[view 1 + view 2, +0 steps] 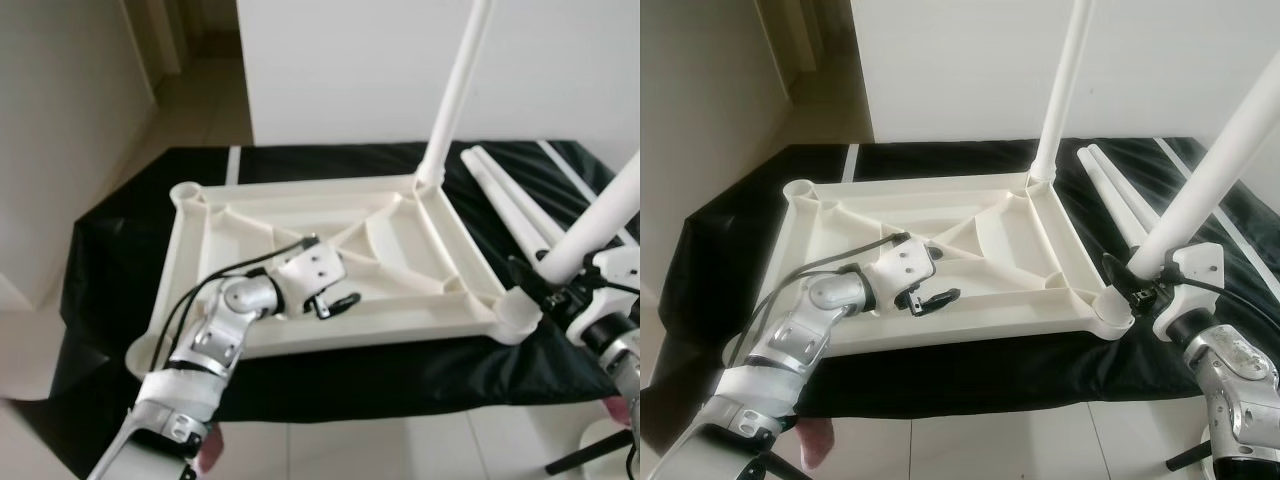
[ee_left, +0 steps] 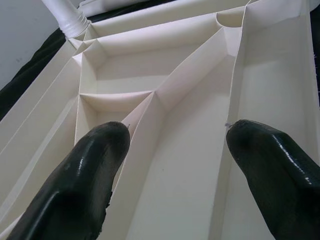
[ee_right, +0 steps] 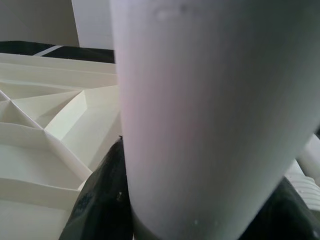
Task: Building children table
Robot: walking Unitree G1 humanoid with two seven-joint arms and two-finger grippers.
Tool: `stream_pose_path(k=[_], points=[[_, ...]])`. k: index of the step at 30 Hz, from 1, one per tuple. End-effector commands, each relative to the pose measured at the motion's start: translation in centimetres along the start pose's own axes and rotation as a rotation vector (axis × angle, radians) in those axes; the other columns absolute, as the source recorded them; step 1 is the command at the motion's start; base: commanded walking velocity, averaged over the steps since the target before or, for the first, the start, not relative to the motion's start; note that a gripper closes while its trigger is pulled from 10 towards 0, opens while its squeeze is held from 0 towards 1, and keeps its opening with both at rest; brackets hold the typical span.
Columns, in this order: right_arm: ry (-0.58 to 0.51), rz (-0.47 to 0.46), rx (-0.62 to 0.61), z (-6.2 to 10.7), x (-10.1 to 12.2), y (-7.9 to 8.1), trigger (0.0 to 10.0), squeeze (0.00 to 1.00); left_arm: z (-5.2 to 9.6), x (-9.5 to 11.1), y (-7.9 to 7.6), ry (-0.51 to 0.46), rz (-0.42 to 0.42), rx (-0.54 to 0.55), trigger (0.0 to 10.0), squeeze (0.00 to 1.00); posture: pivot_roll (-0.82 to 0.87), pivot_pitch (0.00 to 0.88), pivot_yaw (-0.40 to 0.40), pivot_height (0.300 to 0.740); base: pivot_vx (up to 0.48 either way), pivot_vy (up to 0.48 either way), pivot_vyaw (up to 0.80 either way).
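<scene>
Right gripper (image 1: 1137, 283) clamps leg (image 1: 1200, 185), tilted over corner socket (image 1: 1110, 318), apparently unseated. Left gripper (image 1: 330, 300) spread, empty, over tabletop (image 1: 300, 215). Next: straighten, push in.

A black sheet (image 1: 120, 250) covers a raised platform; on it lies the upturned white tabletop (image 1: 400, 240), with two loose legs (image 1: 505, 200) beside.

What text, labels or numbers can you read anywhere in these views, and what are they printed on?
None: no readable word, label, brand or number shows.
The upturned white tabletop: plain ribbed plastic, no print.
The table legs, one standing in the far corner, one held by the right gripper, two lying on the black sheet: blank.
The left gripper, open over the tabletop: no marking legible.
</scene>
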State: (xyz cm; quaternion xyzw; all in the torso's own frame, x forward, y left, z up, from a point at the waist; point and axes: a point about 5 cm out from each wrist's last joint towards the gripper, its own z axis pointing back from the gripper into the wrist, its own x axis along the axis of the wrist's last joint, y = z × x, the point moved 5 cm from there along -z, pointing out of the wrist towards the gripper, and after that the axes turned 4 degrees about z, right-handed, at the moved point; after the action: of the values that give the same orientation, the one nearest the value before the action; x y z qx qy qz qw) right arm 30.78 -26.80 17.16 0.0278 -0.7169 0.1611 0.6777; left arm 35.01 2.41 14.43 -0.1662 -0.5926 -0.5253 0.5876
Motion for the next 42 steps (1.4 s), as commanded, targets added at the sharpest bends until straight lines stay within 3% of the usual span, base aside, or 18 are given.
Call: stream_pose_path(k=[1, 8, 9, 16, 25, 31, 33, 42], points=[[0.027, -0.023, 0.004, 0.1, -0.6, -0.1, 0.0, 0.0, 0.0, 0.0, 0.9, 0.001, -0.011, 0.083, 10.0, 0.0, 0.01, 0.0, 0.013, 0.74, 0.0, 0.0, 0.0], [0.061, -0.08, 0.018, 0.3, -1.4, 0.2, 0.0, 0.0, 0.2, -0.1, 0.8, 0.006, -0.009, 0.078, 10.0, 0.0, 0.01, 0.0, 0.018, 0.74, 0.0, 0.0, 0.0], [0.08, -0.106, 0.01, 0.3, -1.9, 0.2, 10.0, 0.0, 0.2, -0.2, 0.8, 0.007, -0.01, 0.077, 10.0, 0.0, 0.02, 0.0, 0.017, 0.74, 0.0, 0.0, 0.0], [0.194, -0.172, -0.064, -0.9, -4.0, -0.2, 10.0, 0.0, 0.2, -0.1, 0.8, 0.006, -0.011, 0.074, 10.0, 0.0, 0.01, 0.0, 0.022, 0.74, 0.0, 0.0, 0.0], [0.218, -0.133, -0.04, -1.7, -4.3, 0.4, 10.0, 0.0, 0.2, -0.1, 0.7, 0.006, -0.01, 0.075, 10.0, 0.0, 0.02, 0.0, 0.01, 0.74, 0.0, 0.0, 0.0], [0.23, -0.162, -0.005, -2.1, -4.6, 1.1, 10.0, 0.0, 0.4, -0.2, 0.9, 0.009, -0.005, 0.086, 10.0, 0.0, 0.02, 0.0, 0.005, 0.74, 0.0, 0.0, 0.0], [0.254, -0.238, -0.03, -2.4, -5.0, 0.9, 10.0, 0.0, 0.4, -0.3, 0.8, 0.01, -0.005, 0.088, 10.0, 0.0, 0.02, 0.0, 0.003, 0.74, 0.0, 0.0, 0.0], [0.242, -0.187, -0.192, -3.1, -5.1, 1.0, 10.0, 0.0, 0.5, -0.3, 0.7, 0.008, -0.002, 0.091, 10.0, 0.0, 0.03, 0.0, -0.011, 0.74, 0.0, 0.0, 0.0]])
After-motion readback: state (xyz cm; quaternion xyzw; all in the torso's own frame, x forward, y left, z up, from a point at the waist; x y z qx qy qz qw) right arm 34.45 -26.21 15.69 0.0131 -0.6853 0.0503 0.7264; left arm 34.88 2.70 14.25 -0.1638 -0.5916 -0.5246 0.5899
